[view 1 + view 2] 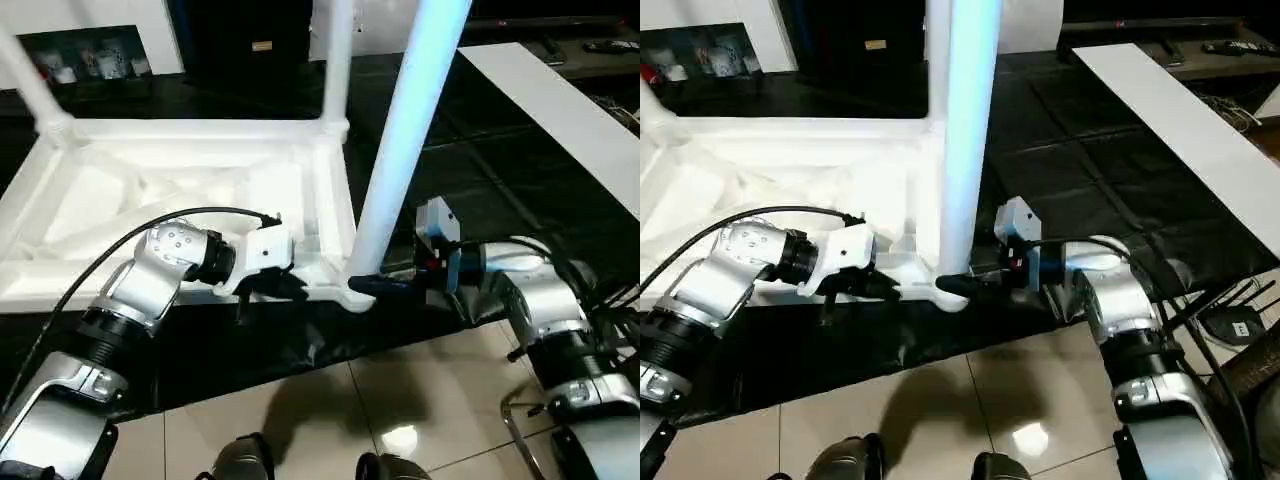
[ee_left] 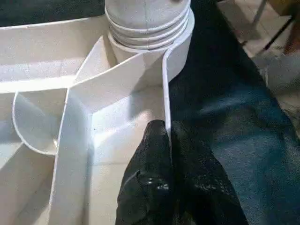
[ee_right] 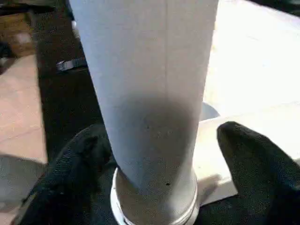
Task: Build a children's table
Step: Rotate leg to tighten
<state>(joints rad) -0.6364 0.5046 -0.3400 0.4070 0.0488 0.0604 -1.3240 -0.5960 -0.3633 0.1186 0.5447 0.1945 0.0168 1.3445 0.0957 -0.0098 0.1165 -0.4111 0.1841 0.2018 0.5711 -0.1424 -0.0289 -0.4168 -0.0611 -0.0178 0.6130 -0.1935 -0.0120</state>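
White plastic dominates the scene: the children's table (image 1: pixel 180 190) lies upside down on a black sheet (image 1: pixel 250 345) spread over a worktable, ribbed underside up, with legs already standing in its corner sockets. Three legs are visible in the head view: one at the 10 o'clock corner (image 1: pixel 30 85), one at the far corner toward 12 o'clock (image 1: pixel 338 60), and the nearest leg (image 1: pixel 400 160) rising from the socket at the table's near corner, about the centre of the picture. A fourth corner lies off to the 9 o'clock side and cannot be judged, so assembly looks mostly done, with seating of this near leg apparently the step in hand. The left gripper (image 2: pixel 168 140) is closed on the thin rim wall (image 2: pixel 165 89) of the tabletop just beside that socket, steadying the top. The right gripper (image 3: pixel 164 154) has its fingers spread on either side of the leg's base, low by the socket collar (image 3: pixel 154 211); whether the pads press the tube I cannot tell. Room is tight: both arms meet at one corner, the sheet's edge and tiled floor (image 1: pixel 330 410) lie toward 6 o'clock, a white board (image 1: pixel 560 110) runs toward 2 o'clock, and cables (image 1: pixel 1230 310) crowd the right forearm around 4 o'clock.
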